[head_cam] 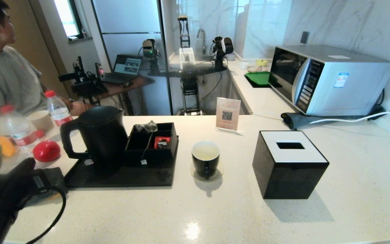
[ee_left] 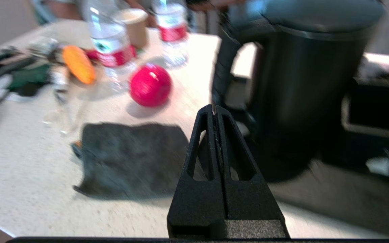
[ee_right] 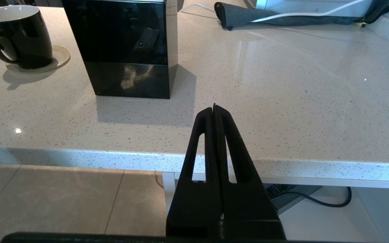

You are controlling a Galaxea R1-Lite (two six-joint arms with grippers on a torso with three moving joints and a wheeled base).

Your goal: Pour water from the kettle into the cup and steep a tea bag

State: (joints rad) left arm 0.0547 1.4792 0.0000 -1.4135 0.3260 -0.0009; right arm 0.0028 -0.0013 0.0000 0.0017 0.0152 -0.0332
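Black is the colour of almost everything in this job: the kettle (head_cam: pixel 98 135) stands on a black tray (head_cam: pixel 120 176) at the left of the pale worktop (head_cam: pixel 215 210), and the cup (head_cam: pixel 206 158) sits on a little saucer just to the right of that tray. The cup's white inside looks empty, though a little water would be hard to see. The tea bag (head_cam: pixel 149 127) lies on the back edge of a box (head_cam: pixel 152 142) on the tray, with its string hanging down to a tiny white tag. So nothing looks done yet; the pouring and the steeping are both left. The left end effector (ee_left: pixel 214 111) is closed tight with nothing in it, and it is near the kettle's handle but not touching. The right end effector (ee_right: pixel 214 109) is also closed and empty, parked at the front edge of the worktop. The head view and the left wrist view show the tea bag. Only the left wrist view shows how near the closed tips are to the handle. The right wrist view shows the floor and the cup's handle.
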